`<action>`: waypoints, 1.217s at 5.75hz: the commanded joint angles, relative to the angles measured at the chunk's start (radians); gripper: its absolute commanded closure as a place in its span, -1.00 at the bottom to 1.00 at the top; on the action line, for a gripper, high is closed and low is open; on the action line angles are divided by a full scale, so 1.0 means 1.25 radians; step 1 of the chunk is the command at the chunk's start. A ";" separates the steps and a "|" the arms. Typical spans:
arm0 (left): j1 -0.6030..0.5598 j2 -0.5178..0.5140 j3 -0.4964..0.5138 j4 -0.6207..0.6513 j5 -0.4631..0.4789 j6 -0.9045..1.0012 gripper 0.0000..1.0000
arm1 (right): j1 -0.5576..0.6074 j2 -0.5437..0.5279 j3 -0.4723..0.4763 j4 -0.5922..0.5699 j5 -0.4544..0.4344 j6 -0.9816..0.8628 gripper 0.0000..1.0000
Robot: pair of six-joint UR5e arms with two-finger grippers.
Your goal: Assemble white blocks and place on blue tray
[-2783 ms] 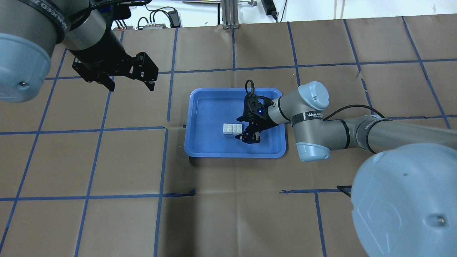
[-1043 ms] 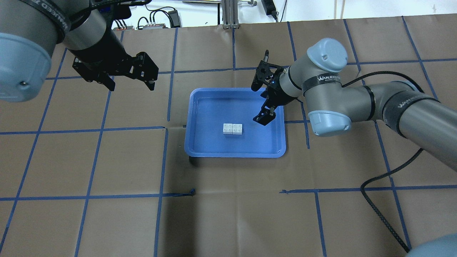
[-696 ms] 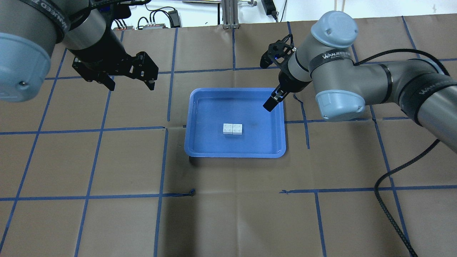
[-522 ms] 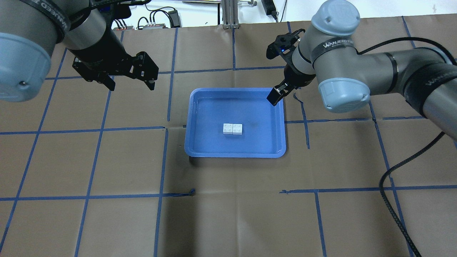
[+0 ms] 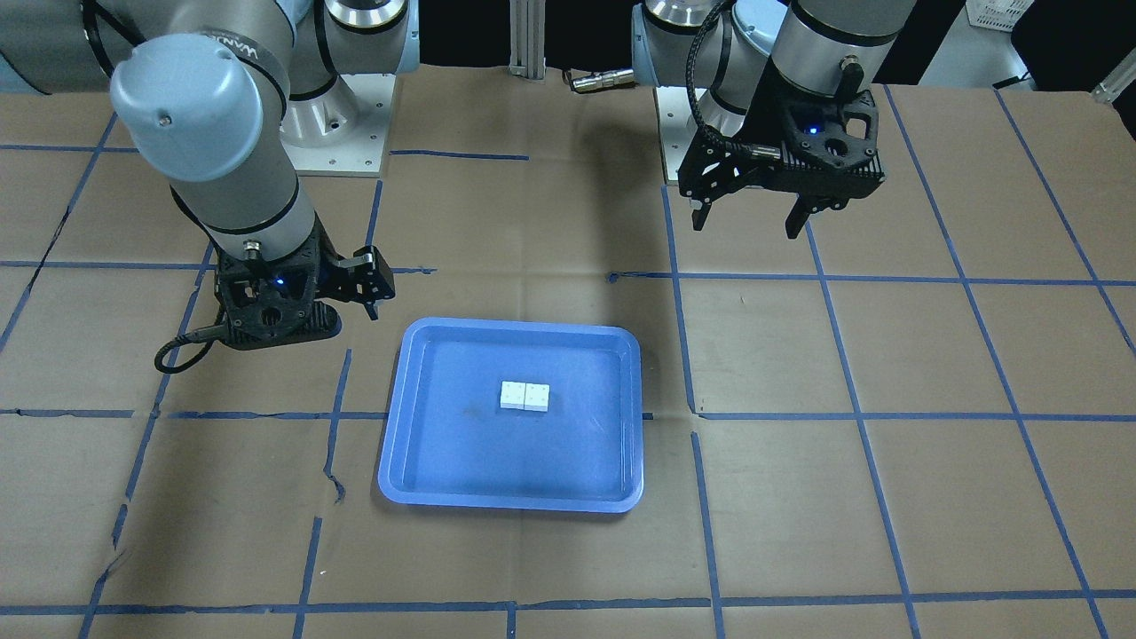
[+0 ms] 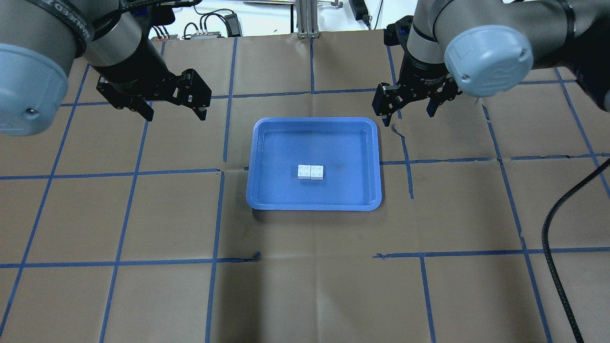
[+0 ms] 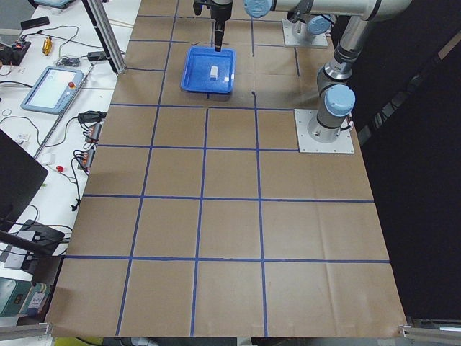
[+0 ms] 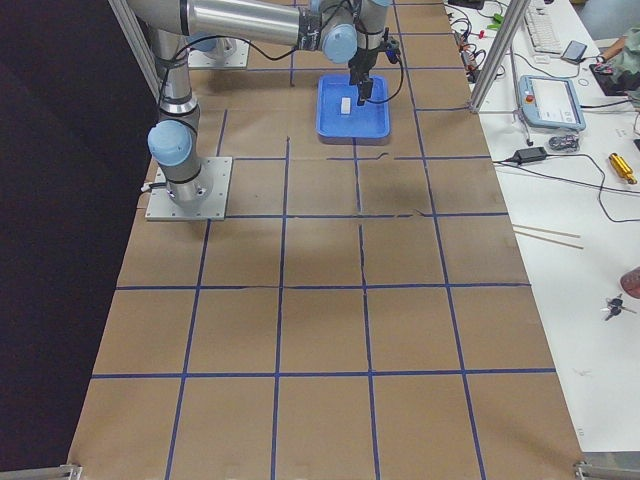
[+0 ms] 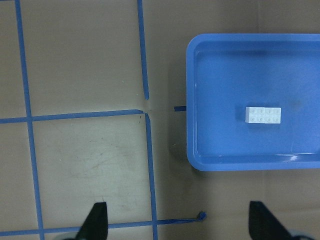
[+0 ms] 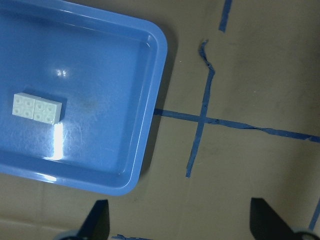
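Observation:
The two white blocks [image 6: 310,172] are joined side by side and lie flat near the middle of the blue tray [image 6: 314,206]. They also show in the front view [image 5: 524,396] and in both wrist views [image 9: 263,114] [image 10: 37,107]. My right gripper [image 6: 408,116] is open and empty, above the table just beyond the tray's far right corner. My left gripper [image 6: 176,116] is open and empty, raised over the table to the far left of the tray. In the front view the left gripper [image 5: 744,226] hangs at the upper right.
Brown paper with a blue tape grid covers the table. A black cable [image 6: 553,228] trails along the right side. The arm bases [image 5: 337,115] stand at the robot's edge. A bench with teach pendants [image 7: 54,86] [image 8: 550,100] runs along the table's far side.
My right gripper let go of the blocks, rose out of the tray and swung away to beyond its far right corner. The joined blocks stayed put. The left arm has not moved.

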 commanded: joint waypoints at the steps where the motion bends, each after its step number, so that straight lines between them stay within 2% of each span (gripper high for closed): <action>1: 0.000 0.000 0.000 0.000 0.000 0.000 -0.99 | -0.040 -0.036 -0.045 0.083 -0.038 0.024 -1.00; 2: 0.000 0.000 0.000 0.000 0.000 0.000 -0.99 | -0.046 -0.078 -0.048 0.133 -0.038 0.027 -1.00; 3: 0.000 0.000 0.000 0.000 0.000 0.000 -0.99 | -0.045 -0.089 -0.054 0.146 -0.029 0.078 -1.00; 5: 0.000 0.000 0.000 0.000 -0.001 0.000 -0.99 | -0.043 -0.083 -0.095 0.182 -0.027 0.095 -1.00; 7: 0.000 0.000 0.000 0.000 0.000 0.000 -0.99 | -0.042 -0.087 -0.097 0.194 -0.004 0.095 -1.00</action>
